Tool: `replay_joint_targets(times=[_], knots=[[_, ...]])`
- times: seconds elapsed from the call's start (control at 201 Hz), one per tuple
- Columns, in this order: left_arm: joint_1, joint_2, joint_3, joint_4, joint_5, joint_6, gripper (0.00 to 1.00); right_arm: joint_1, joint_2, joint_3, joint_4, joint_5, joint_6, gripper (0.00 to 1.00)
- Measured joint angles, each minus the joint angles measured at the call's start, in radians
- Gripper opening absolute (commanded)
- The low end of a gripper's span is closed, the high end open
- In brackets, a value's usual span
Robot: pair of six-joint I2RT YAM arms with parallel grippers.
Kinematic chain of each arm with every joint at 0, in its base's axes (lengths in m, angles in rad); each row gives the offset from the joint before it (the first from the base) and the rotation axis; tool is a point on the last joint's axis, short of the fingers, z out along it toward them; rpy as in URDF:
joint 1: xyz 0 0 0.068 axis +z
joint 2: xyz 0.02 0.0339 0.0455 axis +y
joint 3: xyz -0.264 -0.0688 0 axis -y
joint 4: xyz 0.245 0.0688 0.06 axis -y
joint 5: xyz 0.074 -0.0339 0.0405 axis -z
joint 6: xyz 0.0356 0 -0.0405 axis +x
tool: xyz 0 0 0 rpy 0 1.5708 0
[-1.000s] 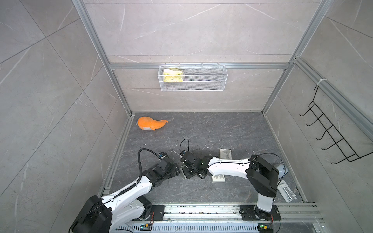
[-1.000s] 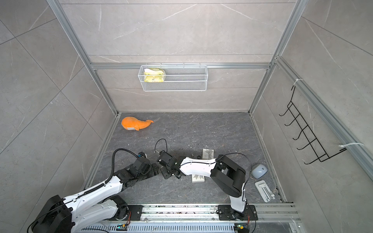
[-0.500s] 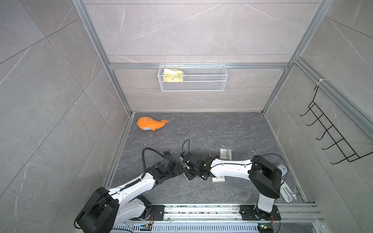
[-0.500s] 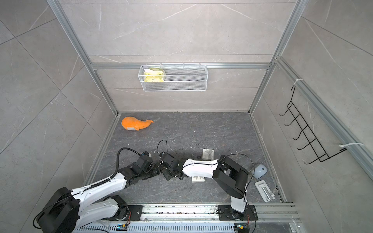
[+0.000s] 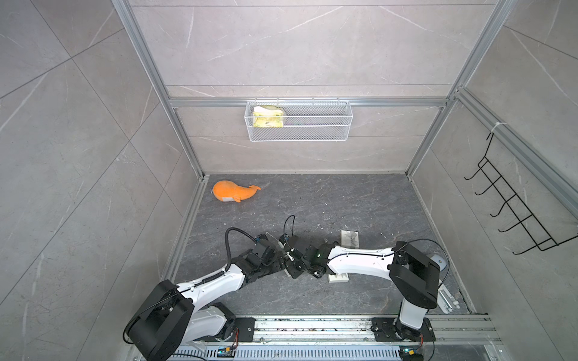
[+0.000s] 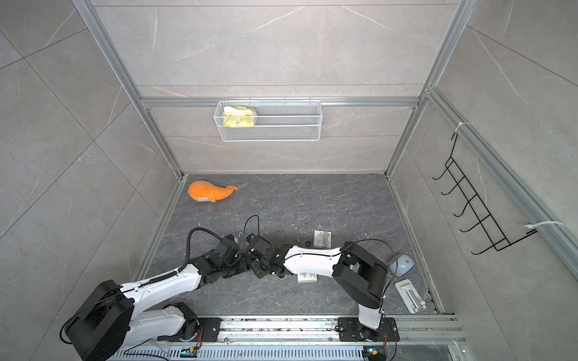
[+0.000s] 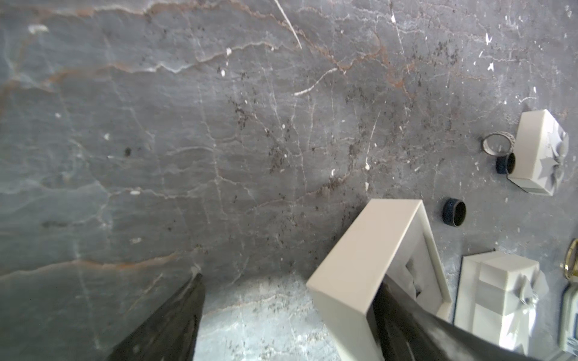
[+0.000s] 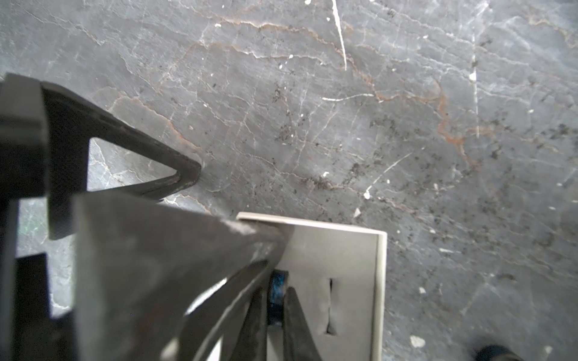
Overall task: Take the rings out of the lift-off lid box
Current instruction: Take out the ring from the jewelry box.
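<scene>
Stretching forward this last second, my left fingers (image 7: 169,322) stand spread astride the box (image 7: 359,250) wall; right fingers (image 8: 297,331) pinch a ring (image 8: 276,293) in its foam slot. Beyond, three rings (image 7: 454,212) (image 7: 505,163) lie out on the counter (image 7: 219,140), so this is probably the last.

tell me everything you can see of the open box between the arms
The open box is a cream base, lid off, lined with grey foam with slits, apparently resting on the dark stone floor. One finger of the open left gripper touches one corner; the right gripper pinches a dark ring in the foam.
</scene>
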Motion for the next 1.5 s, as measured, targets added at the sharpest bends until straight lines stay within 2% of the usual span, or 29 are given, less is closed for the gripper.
replay_joint_targets(times=[0.558,1.021,1.503], knots=[[0.000,0.112,0.024,0.153,-0.006,0.023,0.82,-0.003,-0.048,-0.095,0.099,0.046,0.001,0.00],[0.001,0.123,0.030,0.142,-0.009,0.060,0.72,-0.003,-0.050,-0.102,0.141,0.064,-0.004,0.00],[0.000,0.116,0.031,0.122,-0.004,0.078,0.72,-0.003,-0.113,-0.218,0.265,0.109,0.002,0.00]])
